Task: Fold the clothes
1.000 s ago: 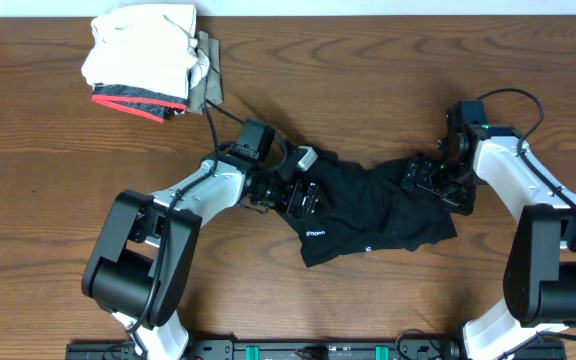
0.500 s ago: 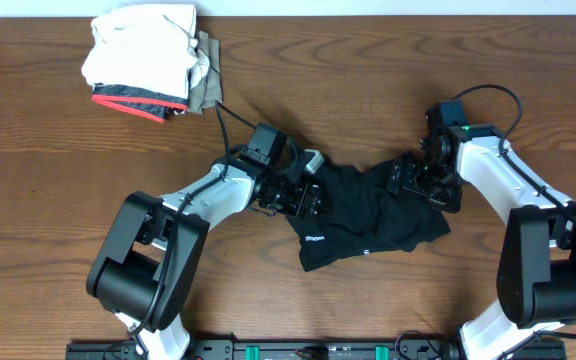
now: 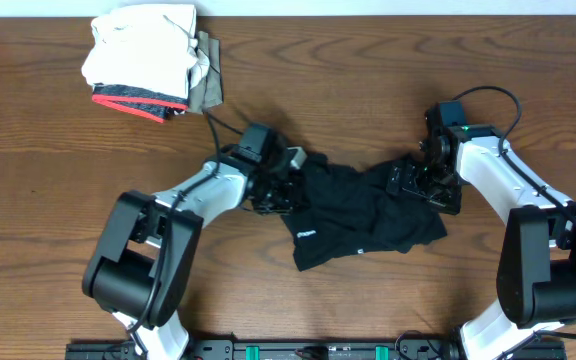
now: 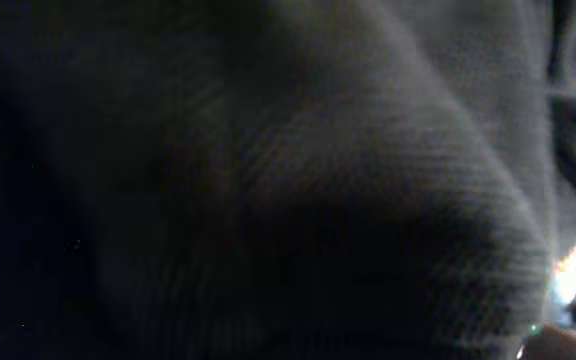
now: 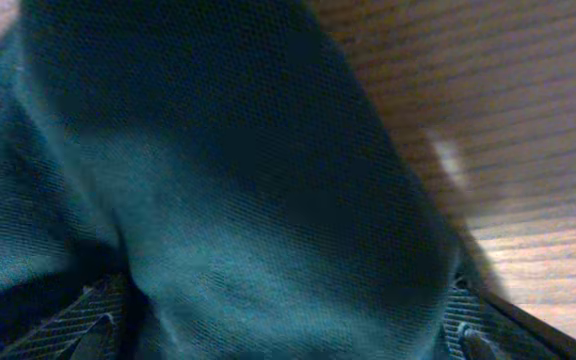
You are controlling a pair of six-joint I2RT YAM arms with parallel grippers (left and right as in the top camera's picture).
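The clothes, a black shirt with a small white logo, lie crumpled in the middle of the table. My left gripper is at the shirt's left edge, shut on the fabric. Dark cloth fills the left wrist view and hides the jaws. My right gripper rests on the shirt's upper right part. In the right wrist view its fingers stand wide apart, open, with a hump of the cloth bulging between them.
A stack of folded garments, white on top with a red-trimmed grey one below, sits at the back left. Bare wooden table surrounds the shirt. Both arms reach in from the front edge.
My left gripper has closed on the shirt's left edge and drawn back slightly left, bunching the cloth. The right gripper shifted left onto the shirt and then held still, open.
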